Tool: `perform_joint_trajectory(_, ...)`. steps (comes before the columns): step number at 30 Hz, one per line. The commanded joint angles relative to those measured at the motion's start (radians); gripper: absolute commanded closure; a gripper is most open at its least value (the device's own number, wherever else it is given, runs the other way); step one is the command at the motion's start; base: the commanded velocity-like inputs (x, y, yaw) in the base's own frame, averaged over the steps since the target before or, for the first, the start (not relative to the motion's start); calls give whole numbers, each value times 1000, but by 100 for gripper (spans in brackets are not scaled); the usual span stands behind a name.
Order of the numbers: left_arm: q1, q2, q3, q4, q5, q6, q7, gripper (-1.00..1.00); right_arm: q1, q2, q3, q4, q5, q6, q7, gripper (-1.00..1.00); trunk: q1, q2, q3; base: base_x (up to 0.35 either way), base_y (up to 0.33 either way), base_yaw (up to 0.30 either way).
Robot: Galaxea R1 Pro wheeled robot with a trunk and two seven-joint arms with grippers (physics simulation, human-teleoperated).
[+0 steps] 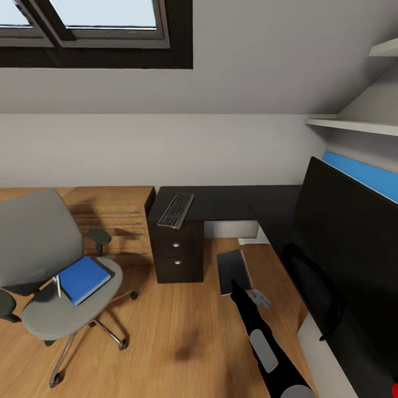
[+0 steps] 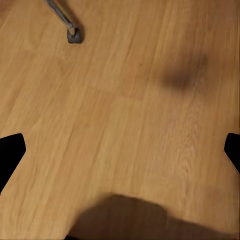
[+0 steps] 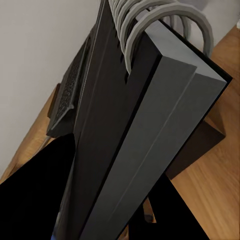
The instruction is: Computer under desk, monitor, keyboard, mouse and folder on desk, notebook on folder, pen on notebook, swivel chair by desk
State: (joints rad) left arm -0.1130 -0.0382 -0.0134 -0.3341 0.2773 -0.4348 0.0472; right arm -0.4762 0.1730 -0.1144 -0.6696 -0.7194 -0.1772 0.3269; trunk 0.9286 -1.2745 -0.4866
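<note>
While my right fingers [image 3: 30, 200] are clamped on the notebook [image 3: 150, 125], its grey cover and spiral rings sit close before the wrist camera, edge-on and tilted. From the head view the notebook [image 1: 233, 271] hangs above the wood floor [image 1: 177, 326] at the end of my right arm, just left of the near run of the counter [image 1: 221, 202] and near its dark drawer unit [image 1: 177, 254].

My left fingers [image 2: 10, 150] are spread wide with nothing between them, pointing down at bare floor, with one caster [image 2: 75, 35] of the swivel chair showing.

The swivel chair [image 1: 38, 232] stands on the left, well apart from the counter. On its seat lies the blue folder [image 1: 84, 278], and the pen [image 1: 57, 284] rests just beside the folder's left edge; I cannot tell whether they touch.

On the far run of the counter, above the drawer unit, the keyboard [image 1: 176, 209] lies flat at a slight angle. The monitor [image 1: 342, 232] stands on the counter's right run, close to me, its red dot at the near lower corner. A light-wood dresser [image 1: 110, 215] sits against the far wall between the chair and the drawer unit.
</note>
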Motion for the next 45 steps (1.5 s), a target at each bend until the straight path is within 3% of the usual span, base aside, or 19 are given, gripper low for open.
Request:
perform_joint_trajectory(1,-1,0,-2,1,-1,-3,5,-100,-1,1,-3,1,-11,1,9,100,1,0,-1,335,61,0)
perform_joint_trajectory(11,-1,0,-2,1,-1,-3,5,-100,-1,0,0,-14,-6,-1,15,100,1,0,-1,318,74,0)
perform_joint_trajectory(17,-1,-3,-6,1,-3,-4,4,-100,-1,1,-2,-70,-8,5,19,100,1,0,-1,35,4,0)
perform_joint_trajectory(23,-1,-5,-7,1,-4,-4,3,-100,-1,1,-1,-80,-12,41,72,100,1,0,-1,120,1,0)
perform_joint_trajectory(45,-1,-6,-8,22,-6,-2,3,-100,0,1,-2,-83,-15,95,113,100,1,0,-1,320,0,0)
